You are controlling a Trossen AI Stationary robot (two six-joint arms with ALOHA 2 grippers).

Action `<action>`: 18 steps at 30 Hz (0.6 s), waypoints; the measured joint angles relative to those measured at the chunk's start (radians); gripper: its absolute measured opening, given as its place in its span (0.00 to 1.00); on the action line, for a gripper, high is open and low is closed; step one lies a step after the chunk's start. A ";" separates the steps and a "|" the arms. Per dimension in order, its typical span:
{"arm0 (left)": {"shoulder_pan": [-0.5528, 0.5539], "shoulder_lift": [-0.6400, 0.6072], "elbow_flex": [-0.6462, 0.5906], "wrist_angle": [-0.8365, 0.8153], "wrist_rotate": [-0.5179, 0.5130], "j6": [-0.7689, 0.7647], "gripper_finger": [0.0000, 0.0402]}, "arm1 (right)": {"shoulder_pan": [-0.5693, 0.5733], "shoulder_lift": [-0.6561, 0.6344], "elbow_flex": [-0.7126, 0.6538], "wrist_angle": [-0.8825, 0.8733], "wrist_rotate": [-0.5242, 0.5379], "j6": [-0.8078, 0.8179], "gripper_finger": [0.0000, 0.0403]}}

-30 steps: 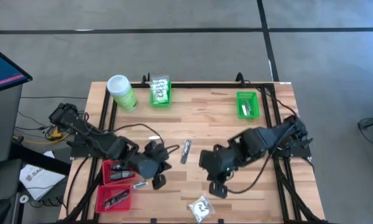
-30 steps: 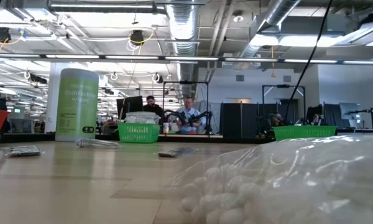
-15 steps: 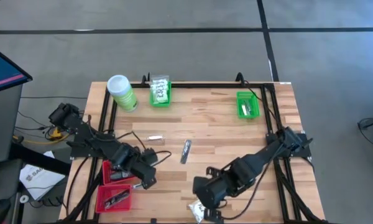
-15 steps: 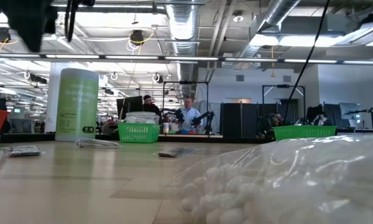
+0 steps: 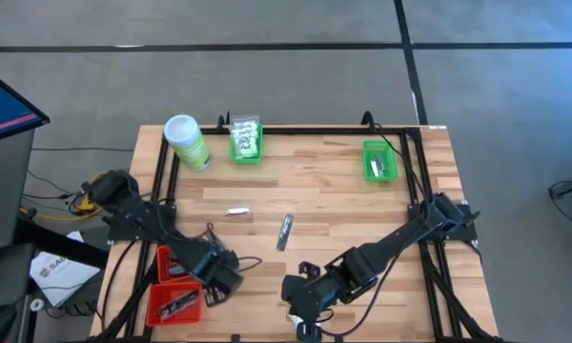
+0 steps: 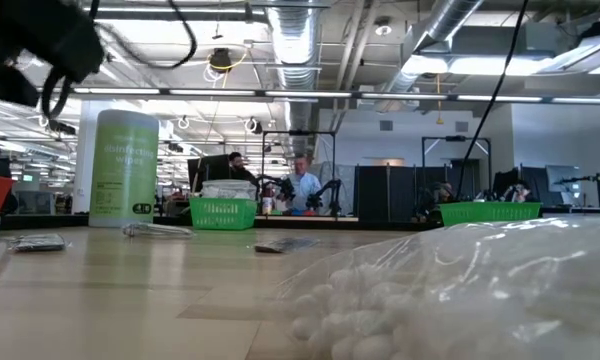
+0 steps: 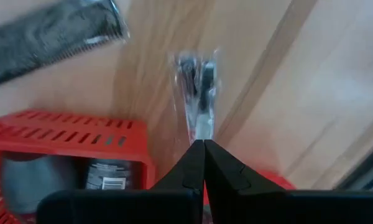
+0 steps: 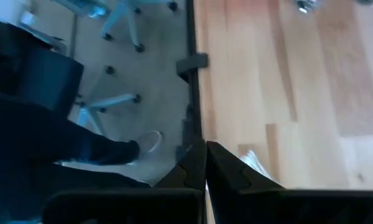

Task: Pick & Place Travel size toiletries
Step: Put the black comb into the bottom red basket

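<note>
Here the left gripper point(image 5: 213, 293), jaws closed, is above a clear sachet point(image 7: 196, 93) beside the red baskets point(image 5: 176, 283). The right gripper point(image 5: 300, 327) is closed well above a white packet point(image 8: 256, 163) at the table's point(image 5: 343, 205) front edge. Another sachet point(image 5: 285, 231) lies mid-table.

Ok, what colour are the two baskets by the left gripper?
Red, both baskets; clearest in the high view, beside the left gripper.
</note>
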 joint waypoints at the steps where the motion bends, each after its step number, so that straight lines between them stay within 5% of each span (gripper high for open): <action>1: -0.008 0.018 0.000 -0.001 0.000 0.001 0.00 | -0.003 0.000 -0.017 0.044 -0.016 0.000 0.00; 18: -0.011 0.143 0.000 0.071 -0.014 0.073 0.00 | -0.032 -0.002 -0.089 0.213 -0.097 0.039 0.00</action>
